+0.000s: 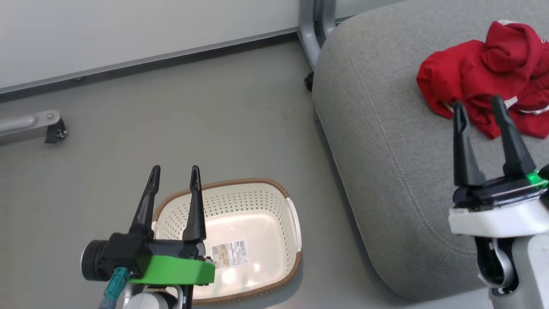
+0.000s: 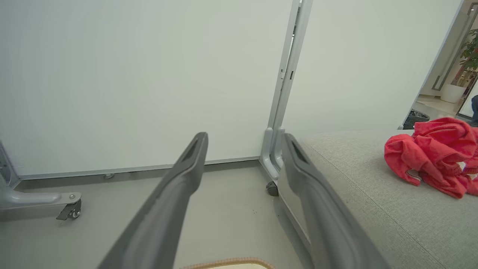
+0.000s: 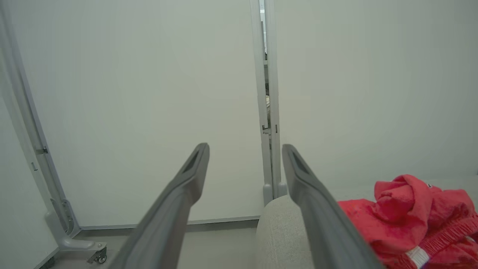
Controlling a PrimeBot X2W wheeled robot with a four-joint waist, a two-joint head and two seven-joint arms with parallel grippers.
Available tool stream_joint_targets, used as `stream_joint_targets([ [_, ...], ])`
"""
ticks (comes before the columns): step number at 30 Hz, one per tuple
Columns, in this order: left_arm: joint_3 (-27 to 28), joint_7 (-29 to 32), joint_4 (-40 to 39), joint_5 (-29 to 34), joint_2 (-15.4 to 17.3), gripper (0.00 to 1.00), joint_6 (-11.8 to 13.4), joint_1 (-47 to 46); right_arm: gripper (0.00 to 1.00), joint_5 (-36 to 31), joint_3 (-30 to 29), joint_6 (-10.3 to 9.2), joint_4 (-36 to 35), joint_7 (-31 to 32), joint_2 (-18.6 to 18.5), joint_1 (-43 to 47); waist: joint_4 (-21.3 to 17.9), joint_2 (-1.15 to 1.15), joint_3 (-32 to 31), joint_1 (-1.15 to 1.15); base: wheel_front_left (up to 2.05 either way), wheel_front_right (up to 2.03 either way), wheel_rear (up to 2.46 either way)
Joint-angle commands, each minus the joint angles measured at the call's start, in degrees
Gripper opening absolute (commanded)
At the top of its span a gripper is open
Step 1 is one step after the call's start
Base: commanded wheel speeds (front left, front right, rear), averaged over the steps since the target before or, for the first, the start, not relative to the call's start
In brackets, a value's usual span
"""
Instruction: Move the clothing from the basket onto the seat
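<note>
— Two grippers, and nothing in either? Start at the left of the frame.

— At lower left the left gripper (image 1: 176, 168) hangs with its fingers spread apart and empty, tips over the left rim of the basket (image 1: 274, 187). The basket stands on the floor at lower centre. Inside I see a printed label (image 1: 229, 253) on its bottom and no fabric.

— So the clothing is out?

— Yes. The seat (image 1: 386, 180) spreads across the right side, and the clothing (image 1: 484, 68) lies on it as a crumpled red heap at upper right, running off the frame's edge.

— Both garments?

— From a bundle like that I can't tell how many pieces there are.

— And the other arm?

— At lower right the right gripper (image 1: 477, 103) also has its fingers wide and holds nothing. Its tips are at the heap's near edge; touching or not, I can't say.

— What's left?

— By my reading, the transfer is done: basket emptied, red fabric on the cushion.
</note>
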Motion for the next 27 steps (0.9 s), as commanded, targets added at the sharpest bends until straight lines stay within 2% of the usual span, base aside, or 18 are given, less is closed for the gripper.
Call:
stream_joint_targets([
  [1,0.12,0.06,0.13,0.47,0.26,1.0,0.25,1.4,1.0,-1.26,-0.21,0.01,-0.56,-0.17,0.89,1.71,3.86,0.0,-2.99,0.0,0.0,0.0,0.0],
  [8,1.23,0.06,0.42,1.27,0.25,1.0,1.92,3.62,1.0,-5.72,-1.73,0.0,-1.37,-0.17,6.16,7.74,6.99,0.0,-4.44,0.0,0.0,0.0,0.0],
  [13,2.45,0.07,0.84,2.21,0.25,1.0,2.78,4.88,1.0,-7.48,0.95,0.0,-0.77,-0.17,6.76,8.93,7.51,0.0,-4.94,0.0,0.0,0.0,0.0],
  [27,3.09,0.06,1.75,1.9,0.24,1.0,3.23,5.51,1.0,-8.08,1.37,0.0,-0.21,-0.17,7.41,9.02,7.83,0.0,-5.4,0.0,0.0,0.0,0.0],
])
